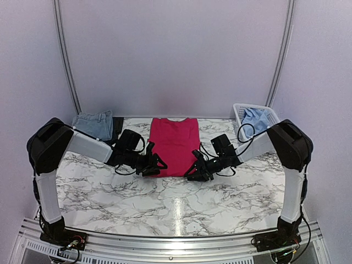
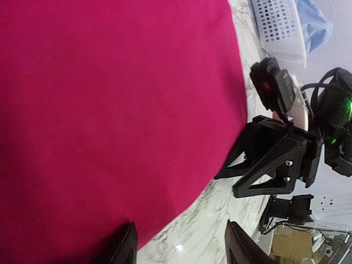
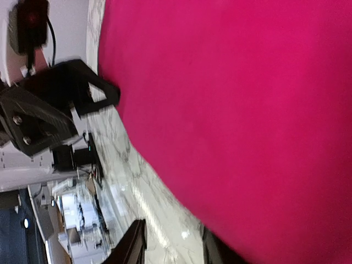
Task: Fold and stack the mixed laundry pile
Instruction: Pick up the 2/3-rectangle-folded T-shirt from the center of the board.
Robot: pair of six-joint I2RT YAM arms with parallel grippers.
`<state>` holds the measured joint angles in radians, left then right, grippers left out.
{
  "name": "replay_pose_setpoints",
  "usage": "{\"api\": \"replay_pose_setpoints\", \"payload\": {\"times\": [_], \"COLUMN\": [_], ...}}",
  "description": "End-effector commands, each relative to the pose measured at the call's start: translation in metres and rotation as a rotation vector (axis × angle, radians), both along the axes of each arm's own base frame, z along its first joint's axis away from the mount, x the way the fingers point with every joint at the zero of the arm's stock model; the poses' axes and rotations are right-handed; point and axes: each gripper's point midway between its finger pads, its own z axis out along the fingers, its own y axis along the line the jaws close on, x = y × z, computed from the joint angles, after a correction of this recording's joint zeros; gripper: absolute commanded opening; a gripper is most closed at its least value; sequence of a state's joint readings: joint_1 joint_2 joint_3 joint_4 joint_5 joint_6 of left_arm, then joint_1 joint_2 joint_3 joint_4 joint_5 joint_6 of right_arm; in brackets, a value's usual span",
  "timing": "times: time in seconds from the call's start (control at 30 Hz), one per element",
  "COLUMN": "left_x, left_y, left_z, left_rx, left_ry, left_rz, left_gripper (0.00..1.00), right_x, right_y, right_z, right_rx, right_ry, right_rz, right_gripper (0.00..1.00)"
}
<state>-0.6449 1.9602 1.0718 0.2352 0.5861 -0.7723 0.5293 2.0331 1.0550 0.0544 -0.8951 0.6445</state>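
- Left claw [image 1: 158, 164]: fingers spread, nothing pinched between them. It sits low at the near left corner of the T-shirt [image 1: 174, 144]. In its own camera the shirt's edge runs across the gap, cloth on one side and bare marble on the other. Can't tell if a fingertip touches the cloth.
- Right claw [image 1: 198, 171]: fingers also apart, nothing clamped. It's at the shirt's near right corner, with the same picture in its own camera: shirt edge and marble in the gap. Contact with the cloth is unclear here too.
- The two claws face each other across the shirt's near edge, well apart.
- T-shirt: pink-red, folded to a flat rectangle, in the middle of the table [image 1: 165, 201] toward the far edge.
- Denim piece [image 1: 93, 122]: folded, at the far left corner of the table.
- Dark piece [image 1: 117, 125]: just beside the denim on its right, between the denim and the T-shirt.
- Light blue shirt [image 1: 256, 118]: bunched up inside the white basket [image 1: 237, 114] at the far right corner of the table.
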Motion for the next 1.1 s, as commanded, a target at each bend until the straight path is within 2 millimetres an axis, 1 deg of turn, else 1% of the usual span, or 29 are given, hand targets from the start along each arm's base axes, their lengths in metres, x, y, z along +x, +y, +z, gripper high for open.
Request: {"api": "replay_pose_setpoints", "payload": {"times": [0.0,0.07,0.1,0.13,0.2,0.23,0.3,0.37,0.43,0.5,0.53,0.67,0.77,0.83,0.93,1.0,1.07], "left_x": [-0.006,-0.015,-0.019,-0.021,-0.023,-0.023,-0.023,-0.021,-0.018,-0.012,-0.011,-0.004,-0.003,-0.005,-0.012,-0.017,-0.022], "left_y": [0.008,0.020,0.027,0.034,0.050,0.059,0.069,0.077,0.084,0.092,0.094,0.095,0.092,0.088,0.079,0.075,0.076], "left_z": [-0.020,-0.026,-0.026,-0.021,-0.019,-0.018,-0.007,0.002,0.003,-0.003,-0.008,-0.018,-0.027,-0.034,-0.044,-0.049,-0.052], "left_rx": [-0.023,-0.003,0.002,0.001,0.008,0.008,-0.006,0.009,0.059,0.136,0.175,0.229,0.257,0.278,0.295,0.303,0.312], "left_ry": [0.034,0.047,0.046,0.036,0.037,0.039,0.016,-0.016,-0.038,-0.050,-0.042,-0.030,-0.014,-0.004,0.010,0.019,0.030], "left_rz": [0.046,0.065,0.074,0.087,0.117,0.133,0.146,0.153,0.162,0.175,0.176,0.167,0.145,0.123,0.080,0.066,0.068], "left_gripper": [0.56,0.55,0.56,0.56,0.56,0.56,0.56,0.56,0.56,0.54,0.53,0.46,0.44,0.44,0.44,0.43,0.43], "right_x": [-0.002,-0.007,-0.008,-0.010,-0.013,-0.015,-0.017,-0.013,-0.004,0.008,0.012,0.022,0.026,0.027,0.026,0.026,0.025], "right_y": [-0.021,-0.032,-0.037,-0.042,-0.050,-0.053,-0.059,-0.063,-0.070,-0.078,-0.081,-0.083,-0.083,-0.083,-0.078,-0.074,-0.070], "right_z": [-0.025,-0.027,-0.025,-0.023,-0.015,-0.009,0.004,0.021,0.030,0.029,0.024,0.010,-0.002,-0.012,-0.018,-0.020,-0.020], "right_rx": [-0.040,-0.060,-0.067,-0.072,-0.072,-0.070,-0.083,-0.089,-0.110,-0.178,-0.215,-0.276,-0.313,-0.337,-0.330,-0.321,-0.315], "right_ry": [-0.005,-0.006,-0.011,-0.017,-0.018,-0.026,-0.052,-0.099,-0.133,-0.166,-0.168,-0.156,-0.148,-0.141,-0.132,-0.127,-0.127], "right_rz": [-0.041,-0.051,-0.057,-0.060,-0.068,-0.068,-0.061,-0.068,-0.095,-0.116,-0.119,-0.118,-0.106,-0.093,-0.080,-0.074,-0.070], "right_gripper": [0.35,0.34,0.34,0.34,0.34,0.34,0.34,0.35,0.35,0.36,0.36,0.36,0.36,0.36,0.36,0.31,0.27]}}
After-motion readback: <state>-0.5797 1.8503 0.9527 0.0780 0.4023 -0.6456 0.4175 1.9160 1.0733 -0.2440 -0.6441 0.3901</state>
